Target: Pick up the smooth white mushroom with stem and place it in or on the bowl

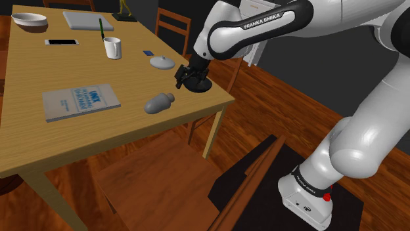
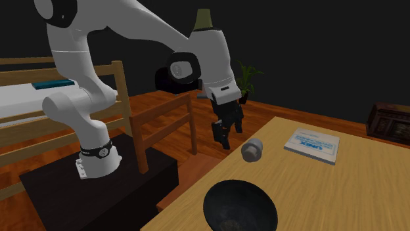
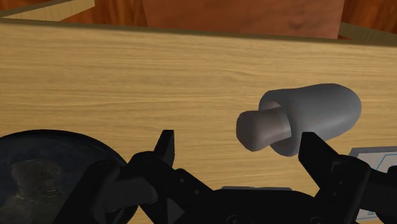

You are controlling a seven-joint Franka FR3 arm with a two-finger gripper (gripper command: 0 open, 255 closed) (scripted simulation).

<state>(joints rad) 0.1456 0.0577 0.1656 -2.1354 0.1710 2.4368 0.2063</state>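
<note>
Mushroom (image 3: 305,118) grey, smooth, lying sideways on table (image 3: 127,76), stubby stem showing; gripper (image 3: 238,159) spread apart, empty.

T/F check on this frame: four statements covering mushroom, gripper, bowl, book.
1. The mushroom lies on its side on the table. True.
2. The gripper is shut on the mushroom. False: it is open and holds nothing.
3. The mushroom sits inside the dark bowl. False: it lies on the table, apart from the bowl.
4. A book lies flat on the table. True.
</note>
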